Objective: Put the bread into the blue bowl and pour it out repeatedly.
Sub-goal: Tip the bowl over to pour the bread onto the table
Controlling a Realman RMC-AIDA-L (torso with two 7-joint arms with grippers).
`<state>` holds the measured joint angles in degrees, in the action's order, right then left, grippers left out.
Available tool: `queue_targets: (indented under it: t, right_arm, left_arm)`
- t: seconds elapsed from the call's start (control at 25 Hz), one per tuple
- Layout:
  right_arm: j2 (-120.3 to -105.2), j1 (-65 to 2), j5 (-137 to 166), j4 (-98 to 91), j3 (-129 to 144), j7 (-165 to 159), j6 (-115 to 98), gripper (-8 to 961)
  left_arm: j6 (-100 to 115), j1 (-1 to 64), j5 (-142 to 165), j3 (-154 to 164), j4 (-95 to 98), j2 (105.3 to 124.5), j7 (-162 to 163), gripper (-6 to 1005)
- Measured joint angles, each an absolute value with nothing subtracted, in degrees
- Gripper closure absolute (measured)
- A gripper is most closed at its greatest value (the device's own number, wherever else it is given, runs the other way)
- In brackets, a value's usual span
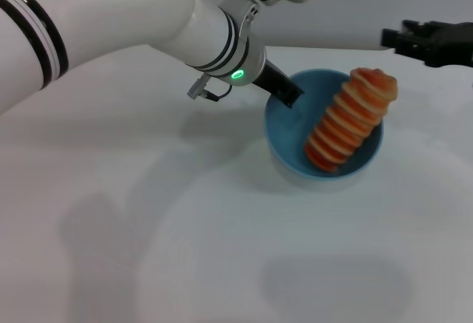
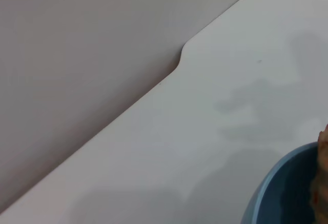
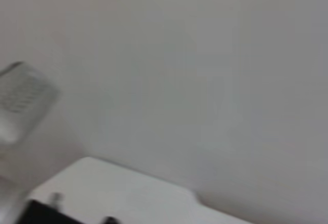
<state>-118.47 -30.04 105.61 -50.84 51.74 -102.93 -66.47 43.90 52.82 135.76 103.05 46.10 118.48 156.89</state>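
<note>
The blue bowl (image 1: 288, 127) is held just above the white table right of centre. The bread (image 1: 349, 120) leans inside it, ridged orange-striped side up, with its upper end poking over the bowl's far right rim. My left gripper (image 1: 284, 91) reaches in from the upper left, and a black finger hooks over the bowl's left rim, gripping it. In the left wrist view the blue bowl (image 2: 274, 193) fills a corner, with a sliver of the bread (image 2: 323, 139) at the picture's edge. My right gripper (image 1: 425, 41) hovers apart at the far right, above the table's back edge.
The white table (image 1: 148, 212) spreads wide in front and to the left of the bowl. Its back edge with a notch (image 2: 180, 60) meets a grey wall. A pale grey object (image 3: 23, 106) shows in the right wrist view.
</note>
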Motion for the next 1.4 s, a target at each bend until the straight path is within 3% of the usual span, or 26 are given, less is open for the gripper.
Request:
queue_targets:
  t: [0.36, 0.64, 1.04, 1.4]
  right_arm:
    - [-118.66, -23.03, 90.51, -41.17, 50.16, -78.69, -55.30, 435]
    - [-118.82, -19.06, 64.55, -23.29, 43.76, -48.00, -56.07, 436]
    - [-119.01, -17.12, 36.19, -9.40, 41.98, -20.75, -65.09, 436]
    - [-118.94, -15.89, 29.22, -5.21, 41.18, -19.25, -67.51, 437]
  left_arm:
    - [35.40, 52.05, 136.00, 103.07, 45.54, 118.27, 156.42, 1000]
    - [32.99, 56.05, 139.96, 103.48, 45.44, 118.29, 154.71, 999]
    - [30.27, 58.19, 146.34, 107.04, 45.34, 118.62, 154.60, 1000]
    - [26.92, 58.64, 153.84, 115.52, 45.52, 118.89, 154.89, 999]
